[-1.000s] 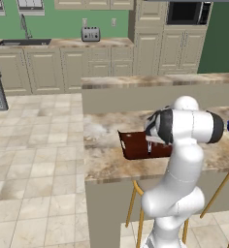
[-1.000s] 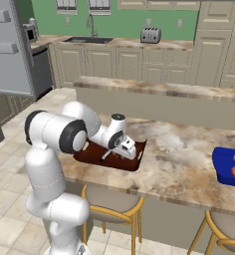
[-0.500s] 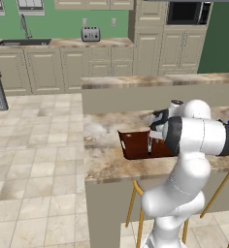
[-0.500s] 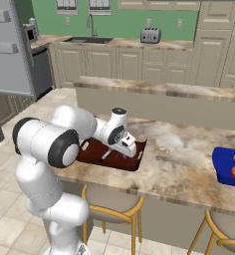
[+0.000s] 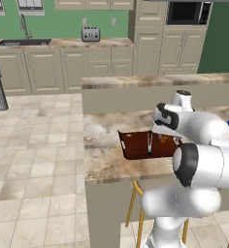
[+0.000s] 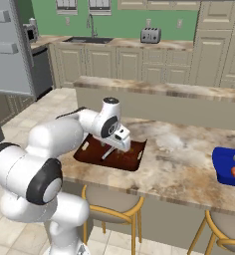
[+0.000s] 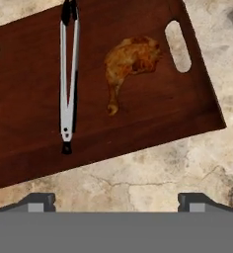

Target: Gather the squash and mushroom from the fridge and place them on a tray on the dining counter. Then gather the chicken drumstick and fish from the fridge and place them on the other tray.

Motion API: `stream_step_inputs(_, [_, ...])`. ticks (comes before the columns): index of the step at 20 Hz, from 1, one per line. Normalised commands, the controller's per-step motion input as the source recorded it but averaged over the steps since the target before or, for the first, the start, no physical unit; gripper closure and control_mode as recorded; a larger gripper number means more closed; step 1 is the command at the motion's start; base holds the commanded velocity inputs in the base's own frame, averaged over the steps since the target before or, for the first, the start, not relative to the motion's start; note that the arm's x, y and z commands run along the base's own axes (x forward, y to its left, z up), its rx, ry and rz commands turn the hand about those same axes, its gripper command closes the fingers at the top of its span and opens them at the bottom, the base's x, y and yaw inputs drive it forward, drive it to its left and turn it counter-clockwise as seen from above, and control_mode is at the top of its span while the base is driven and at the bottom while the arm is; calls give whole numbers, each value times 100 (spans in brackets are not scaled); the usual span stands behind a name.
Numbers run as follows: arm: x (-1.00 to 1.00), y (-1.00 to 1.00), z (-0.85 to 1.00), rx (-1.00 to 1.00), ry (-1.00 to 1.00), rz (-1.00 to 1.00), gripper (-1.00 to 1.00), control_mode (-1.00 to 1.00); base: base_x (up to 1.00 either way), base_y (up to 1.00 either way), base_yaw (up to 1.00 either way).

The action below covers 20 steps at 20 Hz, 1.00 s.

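Chicken drumstick [image 7: 131, 64] lies on brown tray [image 7: 34, 143] beside metal tongs [image 7: 68, 74]. Gripper [image 7: 116, 201] wide open, empty. Retreat probably best straight upward, clear of rim.

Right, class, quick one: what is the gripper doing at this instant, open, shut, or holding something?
Gripper: open, holding nothing; the chicken drumstick lies free on the brown tray beside the tongs.
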Motion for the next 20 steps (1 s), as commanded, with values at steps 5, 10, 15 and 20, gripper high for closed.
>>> stream_step_inputs(5, [-52,47,31,0,0,13,-100,-100,0,0,0])
stream_step_inputs(10, [-51,55,16,-1,0,17,-100,-100,0,0,0])
stream_step_inputs(15, [-54,47,17,0,0,21,-100,-100,0,0,0])
stream_step_inputs(20, [-49,48,10,-2,0,20,-100,-100,0,0,0])
